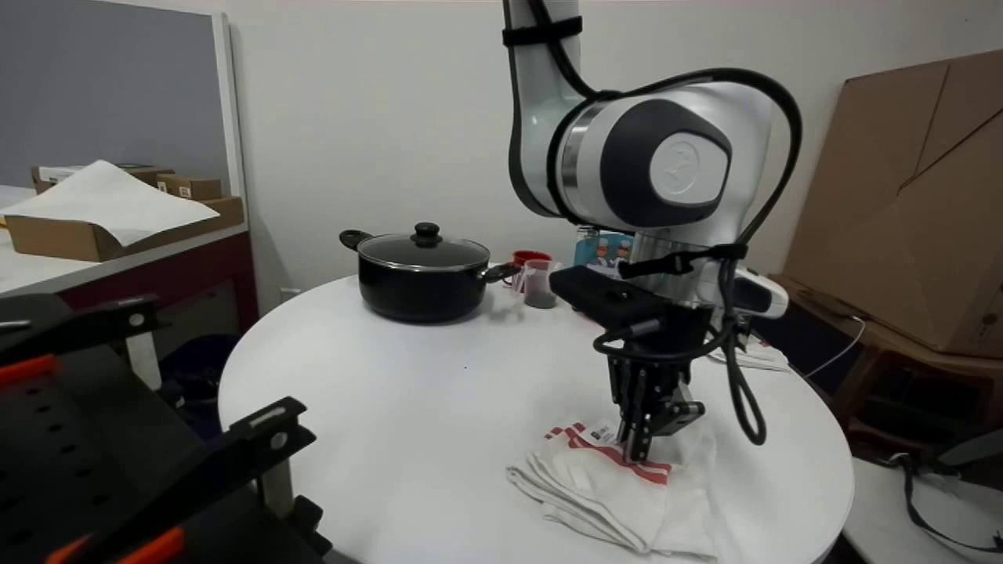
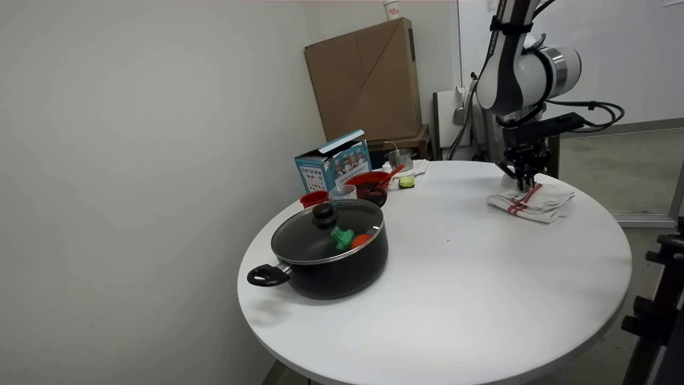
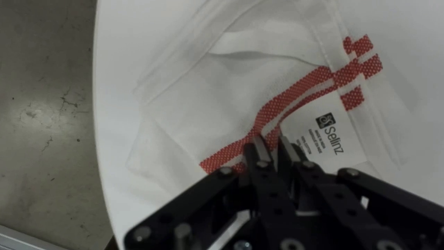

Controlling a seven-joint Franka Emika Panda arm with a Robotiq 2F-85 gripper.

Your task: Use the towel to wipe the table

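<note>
The worktop (image 1: 376, 407), broad, round and white, spreads beneath the claw (image 3: 275, 143). The black pot (image 1: 423, 288) stands on it, well apart from the claw. The towel (image 1: 615, 501) lies folded in uneven layers directly under the claw, touching its fingertips (image 3: 261, 149). It should handle as light, limp and soft: nothing to break, and likely to drag easily over the smooth worktop, though its loose folds may slip over one another or trail behind. The claw is almost closed, with what looks like a small raised pinch of cloth between the fingertips. That hold sits on the red stripes (image 3: 297, 91), a fair place for wiping if it takes in several layers; how many it has, I cannot tell. The white label (image 3: 327, 133), just beside the claw, would make a poorer grip.
</note>
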